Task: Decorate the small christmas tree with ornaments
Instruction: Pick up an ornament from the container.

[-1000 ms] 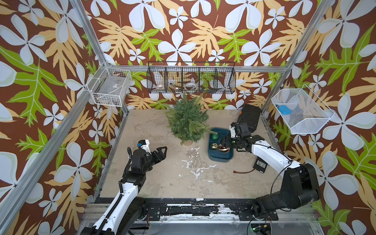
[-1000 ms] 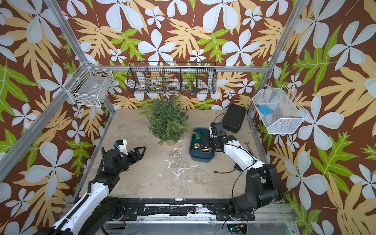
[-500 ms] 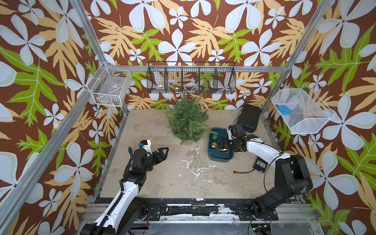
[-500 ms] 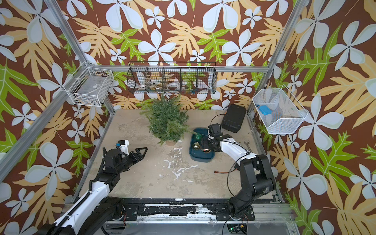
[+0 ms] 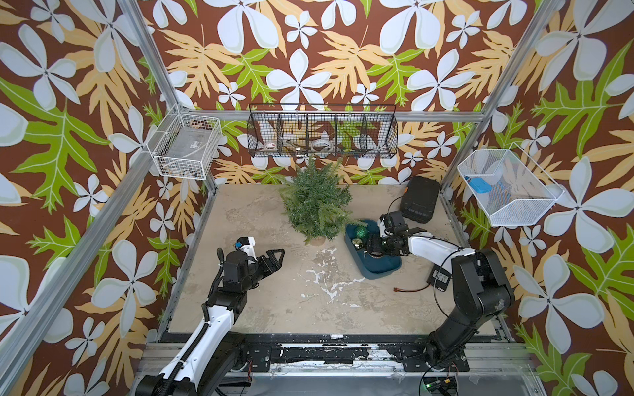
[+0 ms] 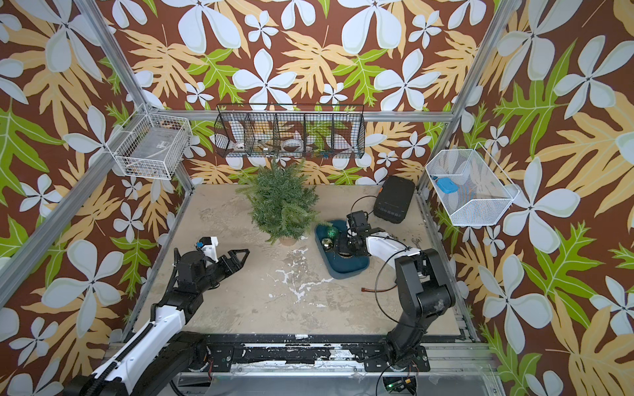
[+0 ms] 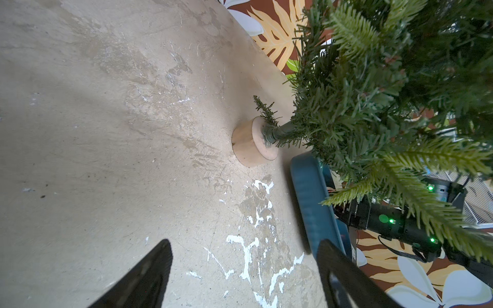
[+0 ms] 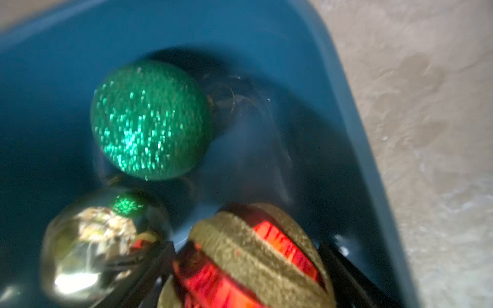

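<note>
Your right gripper (image 8: 246,248) straddles the striped ornament (image 8: 256,234), contact I cannot tell; it is likely light, slick and brittle, so pinch gently across its middle; your left gripper (image 5: 276,261) gapes empty.

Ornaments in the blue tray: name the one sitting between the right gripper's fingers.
The red-and-gold striped ornament: the right gripper straddles it, while the glittery green ball and the gold ball lie outside its jaws.

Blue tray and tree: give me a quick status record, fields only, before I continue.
tree: small christmas tree upright, no ornaments visible on it
tray: blue tray beside the tree, holding three ornaments
ornaments: green glitter ball, gold ball, red-and-gold striped ornament
right gripper: open, fingers straddle the striped ornament
left gripper: open, empty, above the table
</note>
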Robot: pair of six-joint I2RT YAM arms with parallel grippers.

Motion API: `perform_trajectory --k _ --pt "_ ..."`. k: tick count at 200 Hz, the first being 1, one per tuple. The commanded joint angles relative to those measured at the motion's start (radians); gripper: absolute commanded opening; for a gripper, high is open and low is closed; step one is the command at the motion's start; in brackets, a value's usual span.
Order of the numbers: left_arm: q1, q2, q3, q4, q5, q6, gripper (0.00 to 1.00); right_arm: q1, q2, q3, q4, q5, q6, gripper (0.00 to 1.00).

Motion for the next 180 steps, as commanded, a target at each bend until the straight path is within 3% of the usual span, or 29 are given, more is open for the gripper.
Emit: perform_trajectory --k 1,53,180 --pt "0.001 0.002 -0.002 0.028 0.014 -0.006 0.87 0.000 0.007 0.006 0.019 -0.008 0.013 0.84" --pt "0.000 0.009 -0.008 0.039 0.016 -0.012 0.87 0.001 -0.038 -0.026 0.032 -0.029 0.018 0.74" --pt "0.001 -0.035 0.006 0.051 0.098 -0.004 0.86 -0.001 -0.439 0.014 -0.065 -0.034 0.037 0.74"
